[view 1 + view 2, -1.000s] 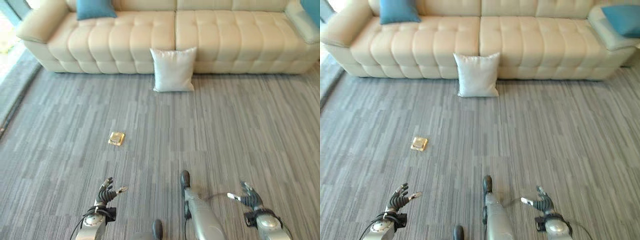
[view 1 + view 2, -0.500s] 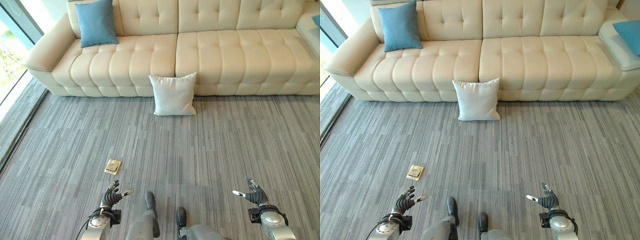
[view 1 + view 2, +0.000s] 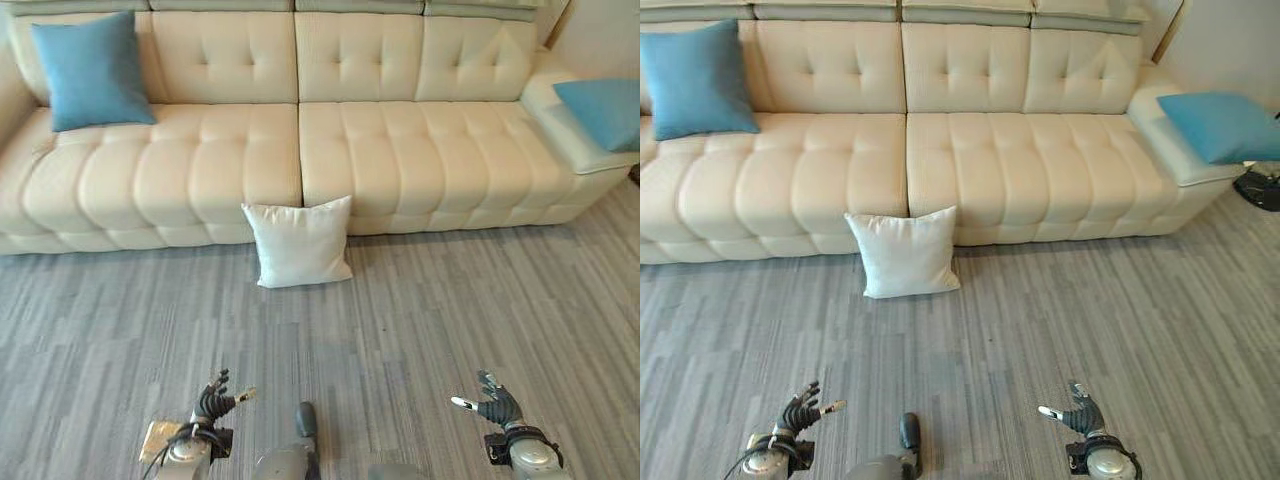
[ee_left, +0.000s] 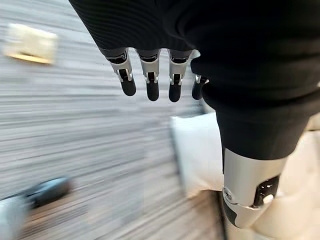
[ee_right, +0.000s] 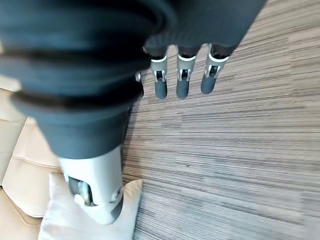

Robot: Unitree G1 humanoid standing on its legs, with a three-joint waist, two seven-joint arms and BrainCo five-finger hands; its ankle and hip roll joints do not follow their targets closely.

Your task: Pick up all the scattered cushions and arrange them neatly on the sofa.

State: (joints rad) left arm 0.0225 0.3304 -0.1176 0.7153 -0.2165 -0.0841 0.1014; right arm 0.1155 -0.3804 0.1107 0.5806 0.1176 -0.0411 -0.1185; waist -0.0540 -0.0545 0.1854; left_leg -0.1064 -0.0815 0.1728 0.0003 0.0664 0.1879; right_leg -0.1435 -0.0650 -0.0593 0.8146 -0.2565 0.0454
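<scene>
Centre-left of the frame, a white cushion [image 3: 297, 243] leaned upright on the grey floor [image 3: 440, 310] against the cream sofa [image 3: 400, 150], looking soft, light and easiest gripped by its edges, while left hand [image 3: 211, 405] and right hand [image 3: 492, 405] hung open, empty.

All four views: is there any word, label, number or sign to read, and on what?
None can be read.
The white cushion, both blue cushions and the sofa bear no print.
The small floor plate by the left hand is too blurred to tell.
</scene>
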